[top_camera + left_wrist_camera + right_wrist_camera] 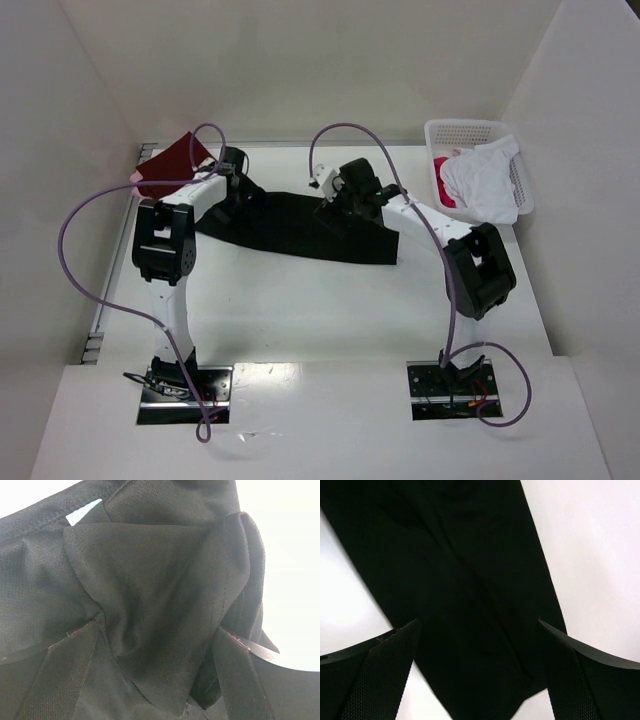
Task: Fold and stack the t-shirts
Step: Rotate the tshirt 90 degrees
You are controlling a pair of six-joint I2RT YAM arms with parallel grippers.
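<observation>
A big black t-shirt (300, 228) is being shown spread across the middle of the white tabletop (330, 310). It is reaching from the left arm (165, 245) to the right arm (480, 265). Both arms are being stretched out over it, one at each end.

The left jaws are being held wide open, right down at the black cloth. In the left wrist view, a bumpy fold of the shirt is being seen between the two fingers (55, 680). It is not being pinched, so nothing is being gripped.

The right jaws are being held wide open too, over the shirt. In the right wrist view, a long strip of black cloth is being seen between the fingers (375, 680), with bare tabletop on both sides. Nothing is being gripped there either.

A dark red t-shirt (172, 160) is being seen at the far left corner of the tabletop, just behind the left jaws. A white basket (465, 128) is being seen at the far right corner. A white t-shirt (485, 180) is being draped over its rim, and a pink t-shirt (443, 185) is being partly hidden inside it.
</observation>
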